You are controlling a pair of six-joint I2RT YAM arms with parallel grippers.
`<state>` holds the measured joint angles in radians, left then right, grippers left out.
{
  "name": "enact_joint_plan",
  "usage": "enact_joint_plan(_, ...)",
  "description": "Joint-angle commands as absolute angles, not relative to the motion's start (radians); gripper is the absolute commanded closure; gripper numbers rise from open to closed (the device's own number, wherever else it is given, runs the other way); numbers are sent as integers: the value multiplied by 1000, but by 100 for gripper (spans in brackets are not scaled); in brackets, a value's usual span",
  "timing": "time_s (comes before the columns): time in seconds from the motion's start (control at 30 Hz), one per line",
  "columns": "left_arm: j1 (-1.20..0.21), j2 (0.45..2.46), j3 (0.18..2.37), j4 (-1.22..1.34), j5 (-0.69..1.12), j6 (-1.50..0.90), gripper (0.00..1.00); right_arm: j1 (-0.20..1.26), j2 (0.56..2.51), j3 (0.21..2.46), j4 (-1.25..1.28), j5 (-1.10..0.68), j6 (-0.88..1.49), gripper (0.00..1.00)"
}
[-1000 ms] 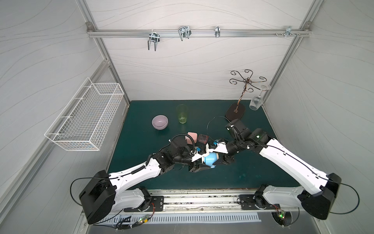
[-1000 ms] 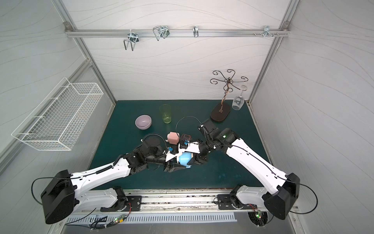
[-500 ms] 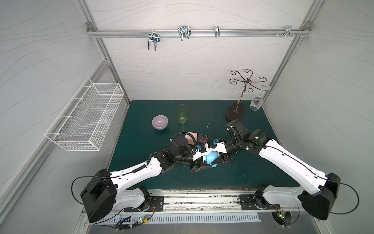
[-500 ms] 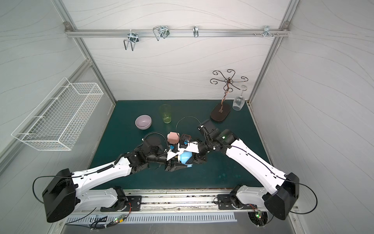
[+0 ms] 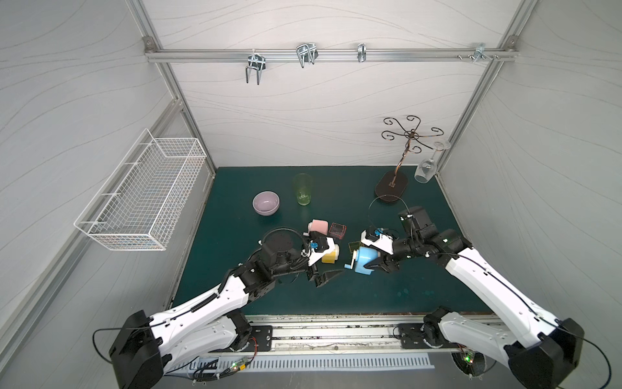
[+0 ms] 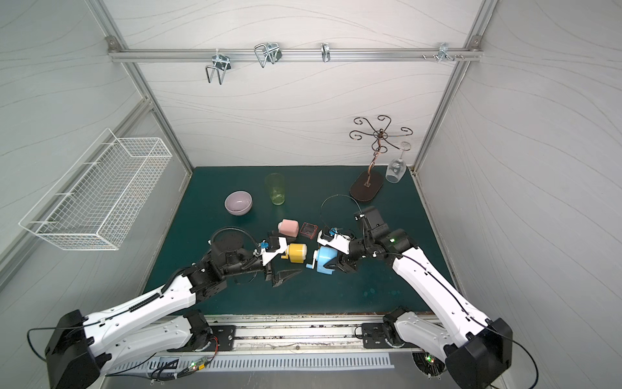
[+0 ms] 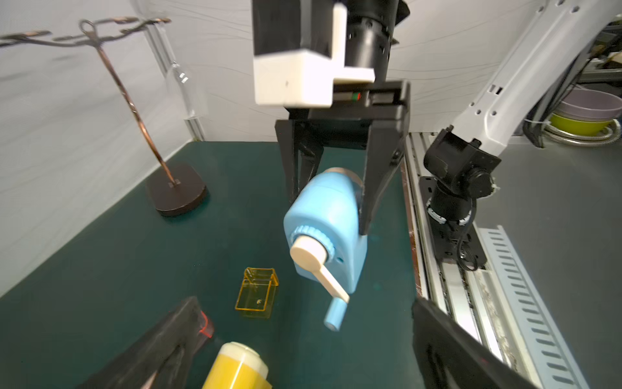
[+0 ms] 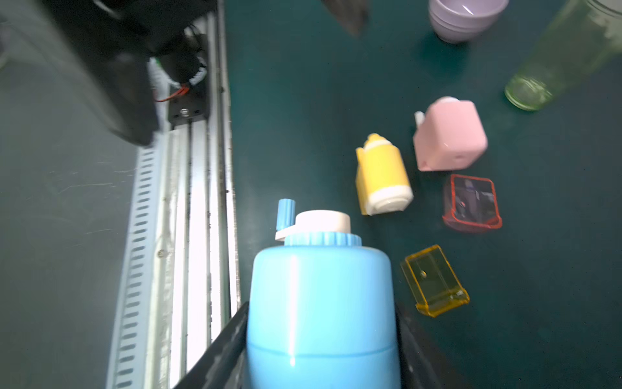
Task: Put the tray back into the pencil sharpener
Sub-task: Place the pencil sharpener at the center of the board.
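Left gripper [image 5: 321,274] stands released and empty, just to the left of the blue pencil sharpener [image 5: 365,261], which the right gripper [image 5: 378,264] grasps by its body. Its tray slot is hidden.

Step in hand, as judged: moving the blue pencil sharpener away from the left gripper. The yellow tray [image 5: 354,246] lies loose just beyond the blue pencil sharpener. The next move calls for pinching it and squaring it to a matching slot.

Count: three sharpeners, including the yellow sharpener [image 5: 330,254] and pink sharpener [image 5: 318,226]. Two loose trays, the second being the red tray [image 5: 337,230]. Farther off are one bowl [image 5: 266,202] and one green glass [image 5: 303,190].

light: bright, even | shadows: soft | wrist views: blurred edges
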<state>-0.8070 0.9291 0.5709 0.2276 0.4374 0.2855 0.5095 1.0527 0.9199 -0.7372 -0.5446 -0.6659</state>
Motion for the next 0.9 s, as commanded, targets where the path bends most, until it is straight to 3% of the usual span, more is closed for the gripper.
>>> enact_joint_plan(0.0,-798,873,555,246,304,277,0,455,1085,887,-543,-381,-597,93)
enact_joint_plan(0.13,-798,853,527,261,211,239,0,355,1208,888,-389,-250,-585,97)
enact_joint_plan(0.6,-796,878,495,284,177,197,0,196,1597,983,-196,-306,-709,96)
enact_joint_plan(0.7,-795,886,491,289,176,205,0,183,1625,980,-180,-300,-710,89)
enact_joint_plan(0.87,-795,905,488,297,178,218,0,174,1646,958,-159,-281,-735,68)
